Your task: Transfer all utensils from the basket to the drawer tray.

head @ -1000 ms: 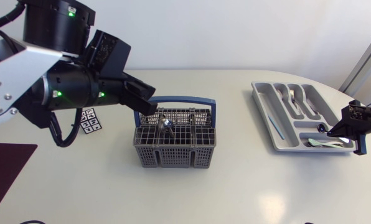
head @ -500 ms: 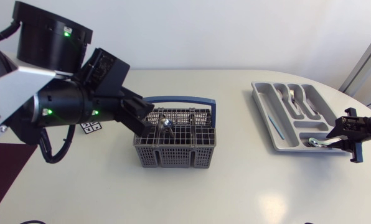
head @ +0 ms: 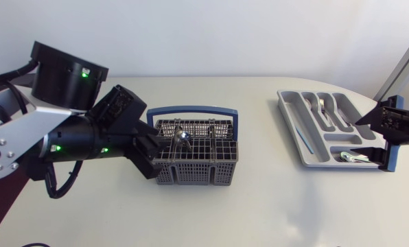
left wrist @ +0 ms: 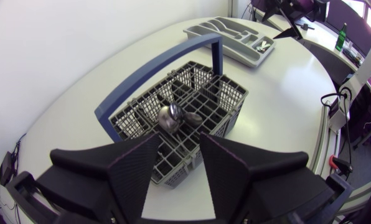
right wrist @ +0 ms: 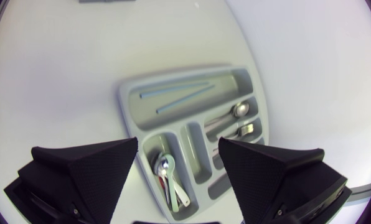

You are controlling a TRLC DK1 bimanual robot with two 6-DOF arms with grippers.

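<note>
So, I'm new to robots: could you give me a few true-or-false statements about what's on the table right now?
1. The grey mesh basket with the blue handle has a shiny metal utensil in it. True.
2. The right gripper is carrying a spoon. False: its fingers are open and empty, above the tray.
3. The light grey drawer tray holds nothing. False: spoons and other cutlery lie in its compartments, and two thin blue sticks lie in the long one.
4. The left gripper is open at the basket and grips nothing. True.
</note>
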